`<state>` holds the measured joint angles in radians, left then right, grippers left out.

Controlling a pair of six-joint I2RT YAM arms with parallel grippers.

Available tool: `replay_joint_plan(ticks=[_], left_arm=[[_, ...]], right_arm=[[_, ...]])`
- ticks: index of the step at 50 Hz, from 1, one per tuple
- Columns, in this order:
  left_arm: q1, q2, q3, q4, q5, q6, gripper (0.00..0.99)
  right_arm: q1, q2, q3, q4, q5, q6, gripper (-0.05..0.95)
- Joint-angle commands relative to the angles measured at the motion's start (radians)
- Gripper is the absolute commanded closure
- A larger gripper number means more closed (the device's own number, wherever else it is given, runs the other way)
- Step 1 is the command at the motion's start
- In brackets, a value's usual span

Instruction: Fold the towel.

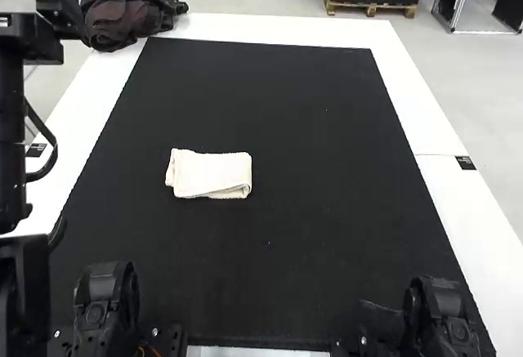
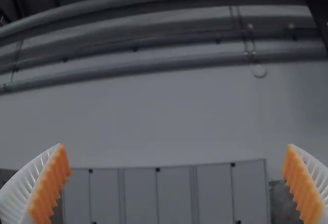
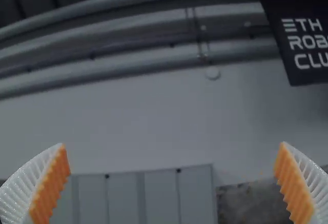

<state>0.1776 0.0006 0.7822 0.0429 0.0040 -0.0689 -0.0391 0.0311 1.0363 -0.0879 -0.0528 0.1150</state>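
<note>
Towel (image 1: 209, 171): folded into a small rectangle, flat on the black mat (image 1: 327, 128), left of its middle.
Near edge (image 1: 214, 193): one layer slants; we might tidy it.
Folding: essentially done, we judge.
Left jaws: wide apart, empty.
Right jaws: likewise.

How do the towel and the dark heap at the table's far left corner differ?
The towel is cream; the heap is black with brownish parts. The towel lies flat, folded into a rectangle; the heap is bunched up. The towel rests on the black mat; the heap sits at the white table's corner. Both look like soft fabric.
</note>
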Motion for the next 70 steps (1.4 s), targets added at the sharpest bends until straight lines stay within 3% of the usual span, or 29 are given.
replay_joint_plan(ticks=[1, 5, 8, 15, 18, 20, 23, 25, 29, 32, 37, 40, 42, 44, 46, 50, 56, 70], left_arm=[[0.023, -0.004, -0.02, -0.026, -0.015, 0.003, 0.03], [0.04, -0.005, -0.047, -0.043, -0.038, -0.017, 0.03], [0.053, -0.005, -0.089, -0.026, -0.036, -0.048, 0.03], [0.086, -0.004, -0.255, 0.038, -0.019, -0.014, 0.03], [0.102, -0.004, -0.339, 0.077, 0.005, 0.015, 0.03], [0.111, -0.004, -0.403, 0.12, 0.036, 0.049, 0.03], [0.115, -0.004, -0.483, 0.204, 0.039, 0.089, 0.03], [0.117, -0.004, -0.537, 0.268, 0.044, 0.104, 0.03], [0.109, -0.004, -0.61, 0.319, 0.047, 0.107, 0.03], [0.103, -0.004, -0.649, 0.328, 0.048, 0.107, 0.03], [0.089, -0.004, -0.693, 0.333, 0.037, 0.083, 0.03], [0.082, -0.004, -0.716, 0.339, -0.022, 0.037, 0.03], [0.08, -0.004, -0.732, 0.344, -0.068, -0.008, 0.03], [0.08, -0.004, -0.744, 0.345, -0.072, -0.063, 0.03], [0.08, -0.005, -0.755, 0.336, -0.076, -0.088, 0.03], [0.08, -0.005, -0.779, 0.284, -0.078, -0.088, 0.03], [0.08, -0.005, -0.781, 0.078, -0.068, -0.092, 0.03], [0.082, -0.005, -0.781, -0.025, -0.07, -0.066, 0.03]], right_arm=[[-0.021, -0.03, -0.032, 0.002, 0.082, -0.034, -0.02], [-0.019, -0.028, -0.076, -0.035, 0.107, -0.051, -0.02], [-0.013, -0.028, -0.147, -0.033, 0.108, -0.118, -0.02], [0.001, -0.028, -0.354, -0.024, 0.168, -0.176, -0.02], [0.002, -0.028, -0.441, 0.01, 0.153, -0.224, -0.02], [0.002, -0.028, -0.521, 0.048, 0.091, -0.278, -0.02], [0.001, -0.028, -0.621, 0.105, 0.056, -0.322, -0.02], [-0.001, -0.028, -0.702, 0.198, 0.097, -0.313, -0.02], [-0.002, -0.028, -0.857, 0.435, 0.2, -0.282, -0.02], [-0.001, -0.028, -0.927, 0.496, 0.183, -0.287, -0.02], [0.002, -0.03, -0.999, 0.496, 0.179, -0.288, -0.02], [0.002, -0.028, -1.035, 0.499, 0.189, -0.291, -0.02], [0.001, -0.028, -1.035, 0.422, 0.189, -0.291, -0.02], [0.001, -0.03, -1.035, 0.372, 0.189, -0.271, -0.02], [-0.001, -0.028, -1.035, 0.326, 0.189, -0.236, -0.02], [-0.005, -0.03, -1.035, 0.238, 0.189, -0.169, -0.02], [-0.005, -0.028, -1.035, 0.131, 0.189, -0.153, -0.02], [-0.005, -0.03, -1.035, 0.122, 0.171, -0.153, -0.02]])
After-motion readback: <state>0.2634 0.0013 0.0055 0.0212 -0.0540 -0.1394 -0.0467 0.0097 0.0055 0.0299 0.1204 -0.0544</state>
